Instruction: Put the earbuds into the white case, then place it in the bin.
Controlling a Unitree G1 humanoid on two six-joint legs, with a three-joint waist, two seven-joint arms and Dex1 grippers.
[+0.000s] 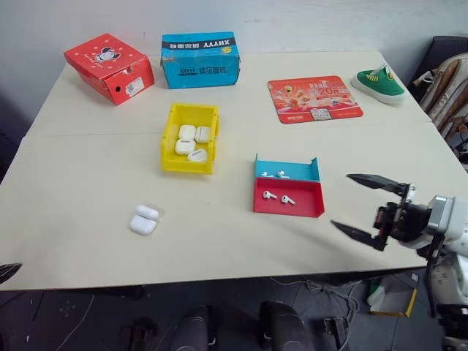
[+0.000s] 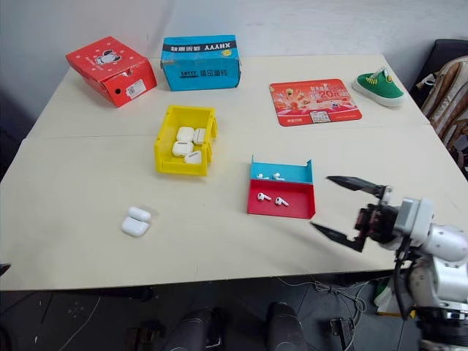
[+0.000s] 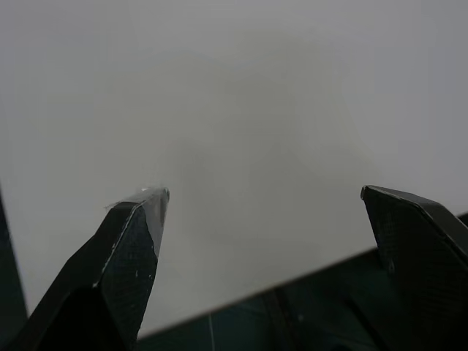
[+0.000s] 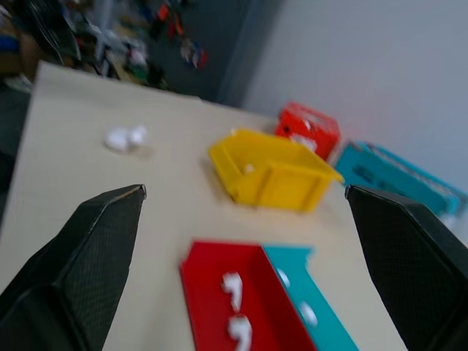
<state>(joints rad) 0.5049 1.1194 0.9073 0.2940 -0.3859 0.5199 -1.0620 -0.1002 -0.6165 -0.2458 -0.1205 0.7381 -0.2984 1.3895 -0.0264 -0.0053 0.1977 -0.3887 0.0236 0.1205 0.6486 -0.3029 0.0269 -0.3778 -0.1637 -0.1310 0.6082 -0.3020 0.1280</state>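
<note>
Table (image 1: 88,248), cream top. White case (image 1: 144,219) lies lid open near the front edge, toward the left corner, clear of everything else. Bin (image 1: 170,150), yellow, sits mid-table, well behind the case; it holds several white cases. Red-and-blue tray (image 1: 289,208) stands right of centre, nearer the front edge. Earbuds (image 1: 278,197): two in the red half, and what look like two more in the blue half, though these are too small to tell for sure.

Right gripper (image 1: 368,205) hovers over the front right part of the table, just right of the tray, fingers spread wide, holding nothing. Left gripper (image 3: 263,197) likewise wide apart and empty, over bare table surface.

Along the far edge: red box (image 1: 110,67), blue box (image 1: 200,59), printed mat (image 1: 314,99), green shoe (image 1: 380,82).
</note>
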